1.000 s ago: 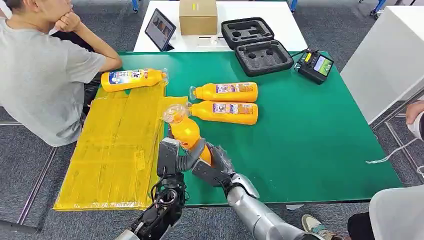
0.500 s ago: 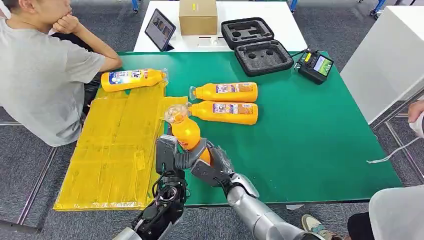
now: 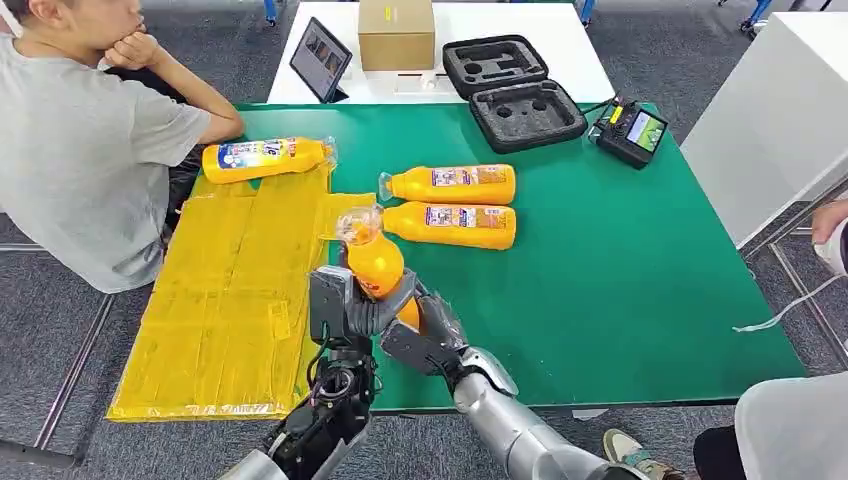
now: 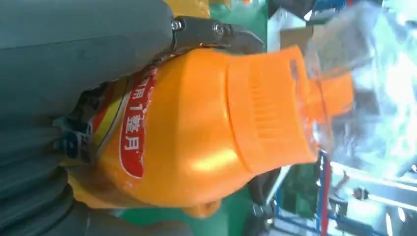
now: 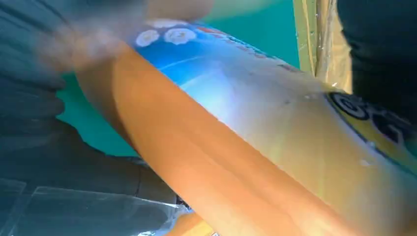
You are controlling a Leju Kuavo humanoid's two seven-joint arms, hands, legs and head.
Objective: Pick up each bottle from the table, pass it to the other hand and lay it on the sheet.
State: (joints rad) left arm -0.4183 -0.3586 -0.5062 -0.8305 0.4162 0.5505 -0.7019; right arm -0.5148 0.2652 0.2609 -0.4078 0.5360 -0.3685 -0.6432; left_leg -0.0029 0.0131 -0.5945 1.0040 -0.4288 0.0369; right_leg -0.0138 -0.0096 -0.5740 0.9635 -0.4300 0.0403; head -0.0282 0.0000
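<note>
Grey carpet floor surrounds my green table. Ahead of my hands stands a white table; to their right, a white cabinet.

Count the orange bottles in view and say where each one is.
4. One bottle lies at the sheet's far end, two lie side by side on the green table, one is held between both hands.

Head view: bright, even overhead light, soft shadows, sharp. Left wrist view: glare spot on orange bottle, background overexposed. Right wrist view: bottle label motion-blurred, out of focus.
</note>
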